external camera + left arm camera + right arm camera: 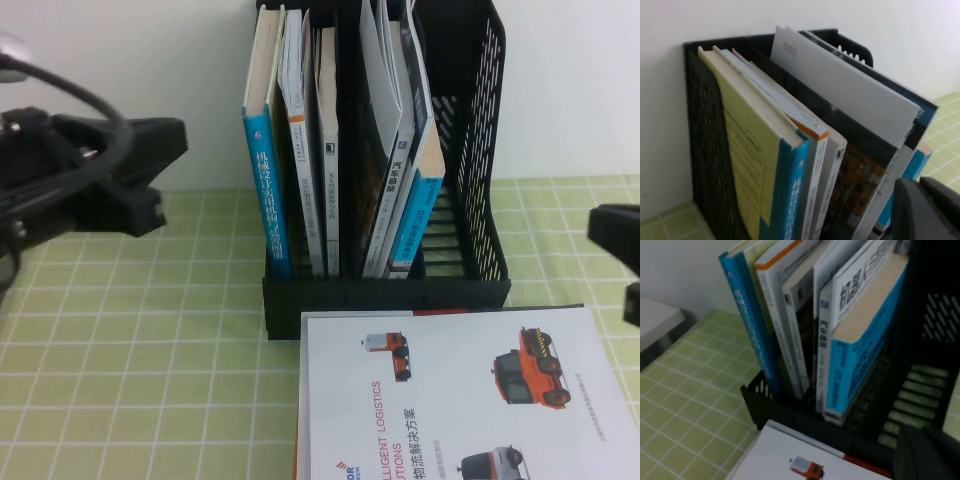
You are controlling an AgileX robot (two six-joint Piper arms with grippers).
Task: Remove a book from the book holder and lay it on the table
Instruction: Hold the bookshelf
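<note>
Here the book holder (385, 290) stands at the table's (130, 340) far edge against the wall, the book (418, 215) leaning in a middle compartment beside thin magazines (385, 140), its bright blue spine facing the near edge. A thicker blue-spined book (268, 190) occupies the leftmost compartment; the rightmost compartment is vacant. A white brochure (450, 400) lies just before the holder's front lip. The left gripper (130, 180) hovers over the left edge, the right gripper (620, 245) over the right edge; both are shut, and neither touches anything.

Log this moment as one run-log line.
book: in book holder | left gripper: left of holder, empty | right gripper: right of holder | table
</note>
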